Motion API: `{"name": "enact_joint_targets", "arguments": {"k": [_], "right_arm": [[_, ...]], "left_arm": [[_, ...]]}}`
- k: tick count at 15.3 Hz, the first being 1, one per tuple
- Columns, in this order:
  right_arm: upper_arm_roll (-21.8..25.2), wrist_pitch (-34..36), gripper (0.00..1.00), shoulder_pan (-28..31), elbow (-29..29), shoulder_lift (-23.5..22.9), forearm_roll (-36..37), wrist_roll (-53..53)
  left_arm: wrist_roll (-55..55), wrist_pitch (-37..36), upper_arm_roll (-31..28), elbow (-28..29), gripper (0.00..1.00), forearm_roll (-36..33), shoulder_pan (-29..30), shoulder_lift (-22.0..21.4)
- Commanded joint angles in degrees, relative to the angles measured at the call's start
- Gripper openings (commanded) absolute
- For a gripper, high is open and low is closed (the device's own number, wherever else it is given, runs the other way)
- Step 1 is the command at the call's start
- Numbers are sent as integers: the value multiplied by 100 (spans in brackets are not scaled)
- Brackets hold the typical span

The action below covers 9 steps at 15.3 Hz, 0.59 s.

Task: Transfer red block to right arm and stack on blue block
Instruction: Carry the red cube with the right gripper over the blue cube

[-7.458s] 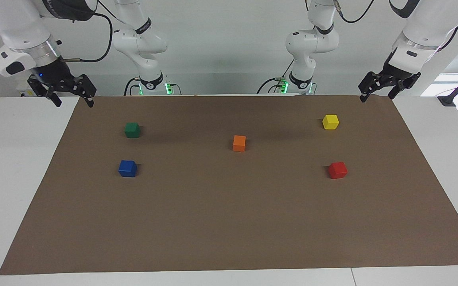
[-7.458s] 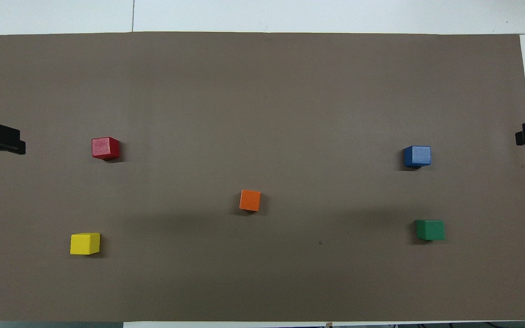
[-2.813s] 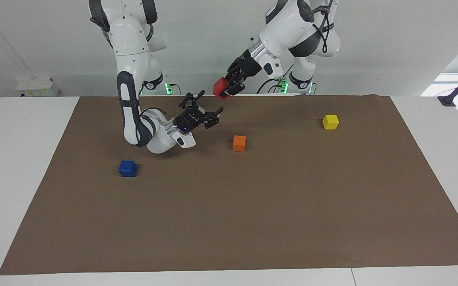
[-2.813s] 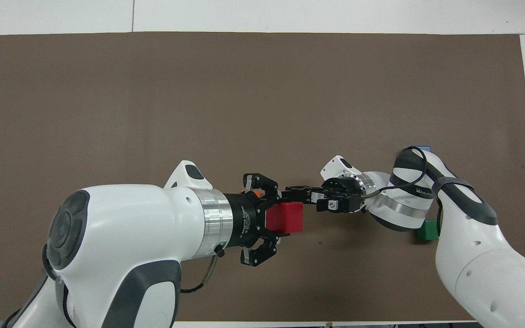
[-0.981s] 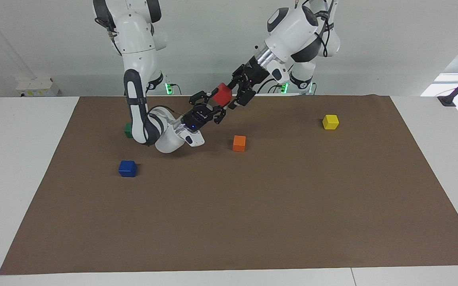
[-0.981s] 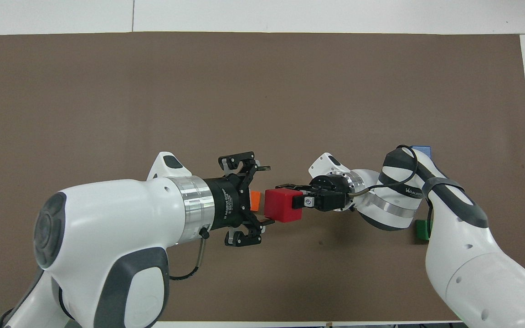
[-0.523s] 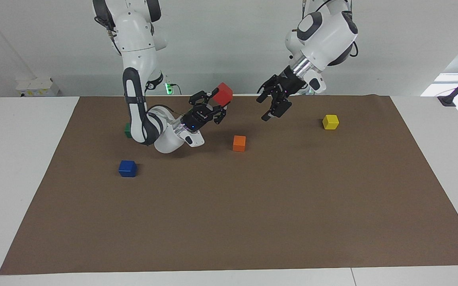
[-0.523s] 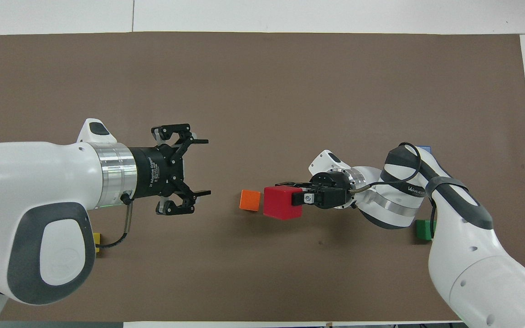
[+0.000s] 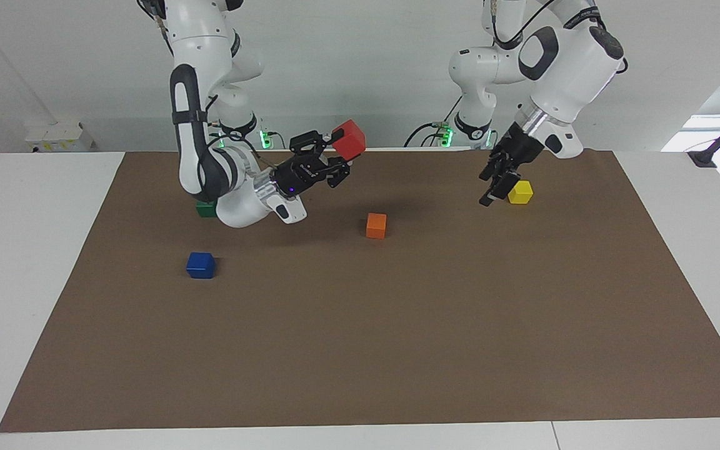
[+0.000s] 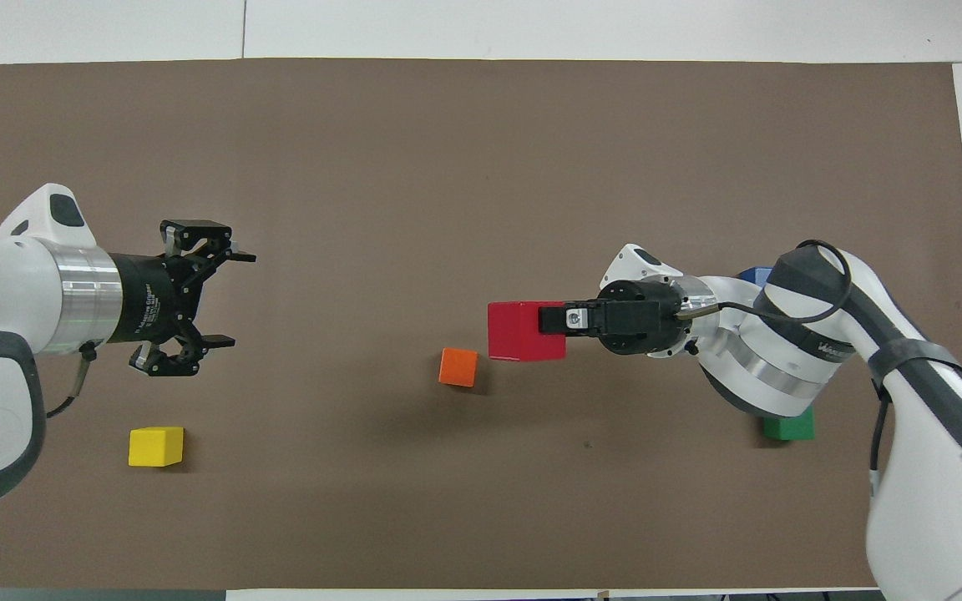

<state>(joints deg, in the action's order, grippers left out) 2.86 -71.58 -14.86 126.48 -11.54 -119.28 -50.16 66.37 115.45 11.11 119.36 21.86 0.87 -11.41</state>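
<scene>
Brown mat (image 9: pixel 360 350) (image 10: pixel 481 167): covers most of the white table (image 9: pixel 22 281), fills the lower frame of the facing view.

Blue block (image 9: pixel 200 265) (image 10: pixel 755 274): on the mat, left of centre in the facing view, untouched; in the overhead view only a sliver shows at centre right, past the arm.

Orange cube (image 9: pixel 376 225) (image 10: pixel 458 367): on the mat, centre of both views.

Green cube (image 9: pixel 205 209) (image 10: pixel 788 428): partly hidden by the right arm (image 9: pixel 200 94) (image 10: pixel 790 351), nearer to the robots than the blue block.

Yellow cube (image 9: pixel 520 192) (image 10: pixel 156 446): upper right of the facing view, lower left of the overhead view.

Right gripper (image 9: pixel 334 161) (image 10: pixel 549 320): raised over the mat near the orange cube, fingers pinching the red block (image 9: pixel 349 139) (image 10: pixel 523 331), which sits in the air at upper centre of the facing view, tilted.

Left gripper (image 9: pixel 495 181) (image 10: pixel 226 299): in the air beside the yellow cube, fingers spread, holding nothing.
</scene>
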Motion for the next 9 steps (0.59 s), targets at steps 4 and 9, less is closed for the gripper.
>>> {"name": "enact_joint_targets", "arguments": {"k": [4,9], "right_arm": [[-5,-1489,0,650,-403,1460,2105,2358],[4,-1859,0,923,-1650,2024,5460,4486]], "left_arm": [[-1301,-241,58,-1,100,-1376,194,-124],[-1354,-128,49,-9,100,-1377,264,-116]]}}
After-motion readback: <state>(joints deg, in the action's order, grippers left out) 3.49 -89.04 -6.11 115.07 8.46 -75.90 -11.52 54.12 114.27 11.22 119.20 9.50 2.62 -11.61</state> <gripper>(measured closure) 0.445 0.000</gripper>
